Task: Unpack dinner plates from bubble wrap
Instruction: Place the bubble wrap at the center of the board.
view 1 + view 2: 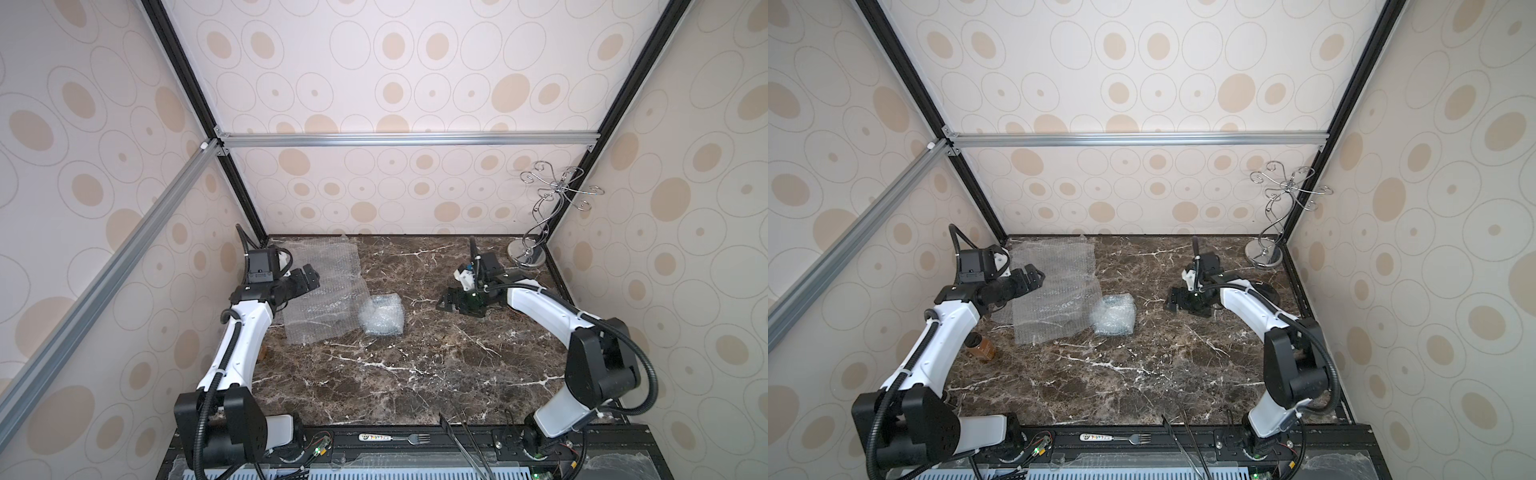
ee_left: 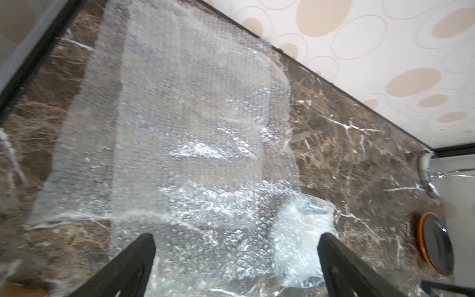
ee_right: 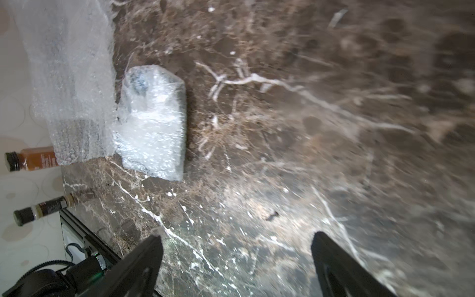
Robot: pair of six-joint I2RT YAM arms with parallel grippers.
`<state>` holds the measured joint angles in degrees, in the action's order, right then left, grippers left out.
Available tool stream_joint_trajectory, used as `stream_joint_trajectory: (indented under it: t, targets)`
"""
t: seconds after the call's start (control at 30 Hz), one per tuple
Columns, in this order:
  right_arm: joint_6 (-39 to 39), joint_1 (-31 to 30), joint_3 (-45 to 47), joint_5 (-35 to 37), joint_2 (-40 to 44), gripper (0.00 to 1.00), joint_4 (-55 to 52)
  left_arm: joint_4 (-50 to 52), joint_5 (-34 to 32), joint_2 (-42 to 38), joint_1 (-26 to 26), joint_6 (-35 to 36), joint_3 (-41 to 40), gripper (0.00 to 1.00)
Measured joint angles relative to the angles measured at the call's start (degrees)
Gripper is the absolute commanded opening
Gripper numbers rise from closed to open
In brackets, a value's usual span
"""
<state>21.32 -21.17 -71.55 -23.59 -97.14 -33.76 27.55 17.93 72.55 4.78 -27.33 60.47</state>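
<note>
One wrapped bundle (image 1: 381,314) waits mid-table just beside the flat emptied bubble wrap sheets (image 1: 324,286), bare dinner plates (image 2: 434,246), grey on orange, sit stacked near the wire stand (image 1: 527,253), so roughly one unwrap looks left; left gripper (image 2: 236,235) and right gripper (image 3: 237,234) both gape empty.

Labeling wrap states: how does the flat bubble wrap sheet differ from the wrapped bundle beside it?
The flat sheet lies spread out, the table showing through; the bundle is folded into a compact, raised lump. The flat sheet covers far more table than the bundle. Both are clear bubble wrap resting on the table.
</note>
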Motion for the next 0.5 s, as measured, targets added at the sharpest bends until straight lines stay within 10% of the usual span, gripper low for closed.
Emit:
stream_joint_trajectory:
  t: [0.5]
  targets:
    - [5.4,-9.1,-13.6,-3.7,-20.9,0.64,4.4,-11.3,8.7,-7.5,-3.5,-6.8,-15.9,1.0]
